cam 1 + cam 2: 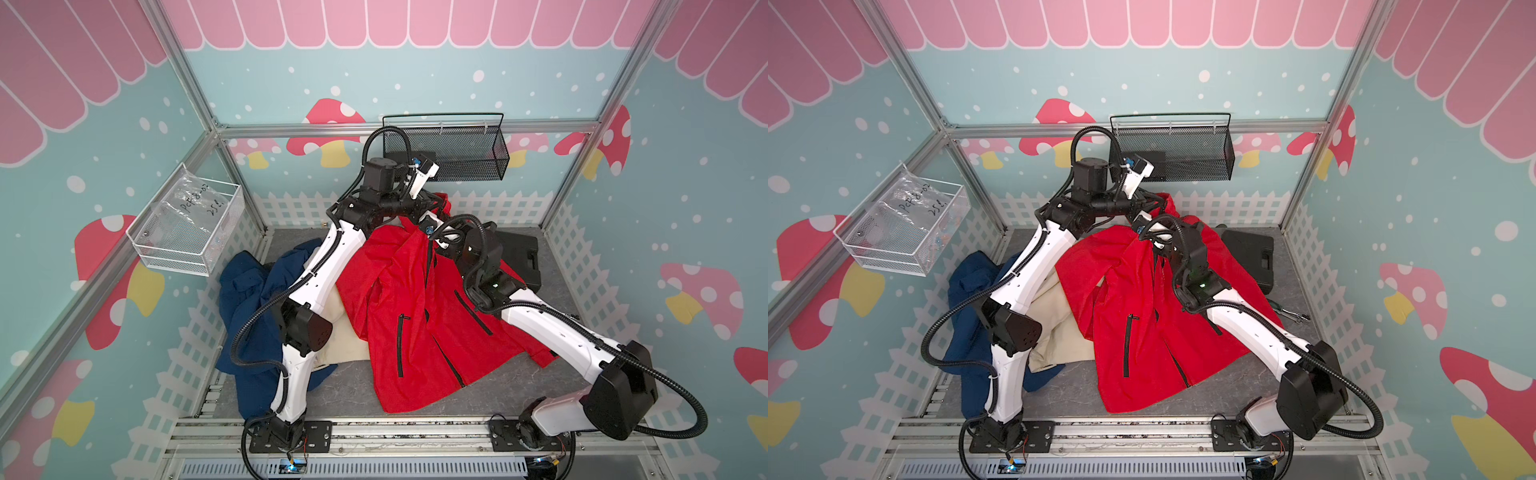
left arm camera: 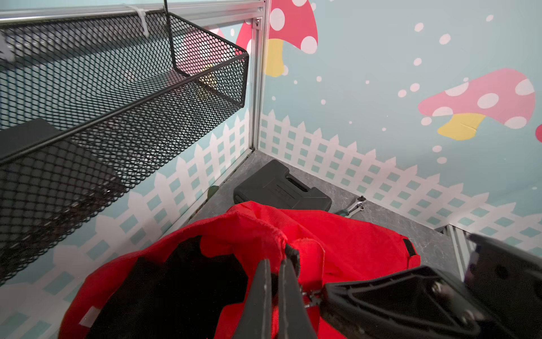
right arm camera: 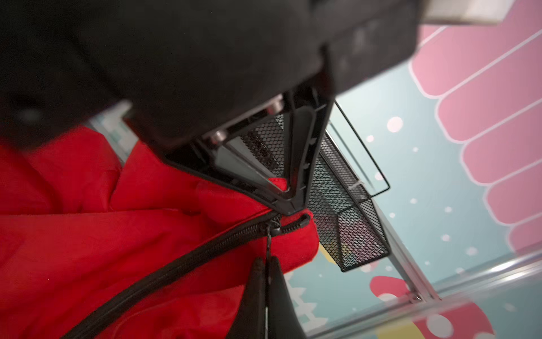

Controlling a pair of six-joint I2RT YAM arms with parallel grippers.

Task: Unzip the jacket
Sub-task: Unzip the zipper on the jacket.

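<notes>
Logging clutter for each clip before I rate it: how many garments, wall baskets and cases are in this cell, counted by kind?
Garments: 3 (red jacket, navy garment, cream garment)
Wall baskets: 2 (black mesh basket, white wire basket)
Cases: 1 (black case)
Total: 6

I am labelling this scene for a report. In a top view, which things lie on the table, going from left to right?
navy garment → beige cloth → red jacket → black plastic case
</notes>
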